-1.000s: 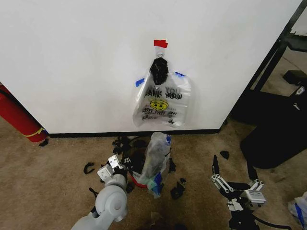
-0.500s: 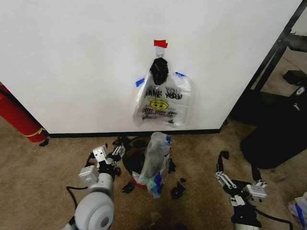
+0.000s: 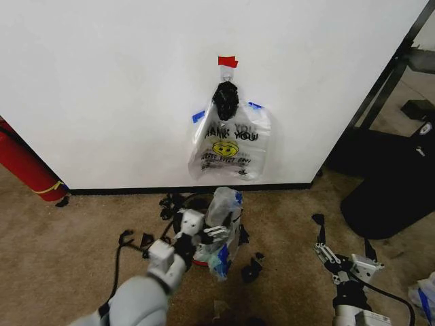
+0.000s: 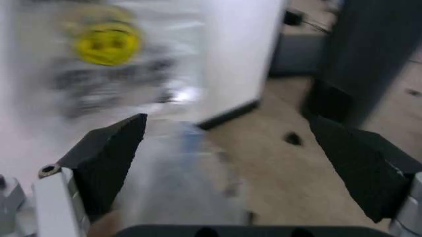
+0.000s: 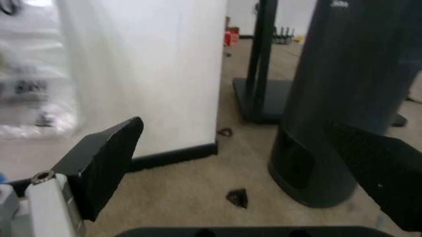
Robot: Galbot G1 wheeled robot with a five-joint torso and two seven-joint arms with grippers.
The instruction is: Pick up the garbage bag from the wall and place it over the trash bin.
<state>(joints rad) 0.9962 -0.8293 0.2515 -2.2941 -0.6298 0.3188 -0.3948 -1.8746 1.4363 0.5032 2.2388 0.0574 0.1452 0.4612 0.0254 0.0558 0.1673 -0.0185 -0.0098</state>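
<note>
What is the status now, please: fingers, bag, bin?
Left gripper open, at the garbage bag draped on the trash bin. Right gripper open, low at right. Bag bunch hangs on the wall.

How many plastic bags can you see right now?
3, maybe more: the printed bunch hanging on the wall, likely several layered bags; the garbage bag draped over the trash bin; and one on the floor far right.
</note>
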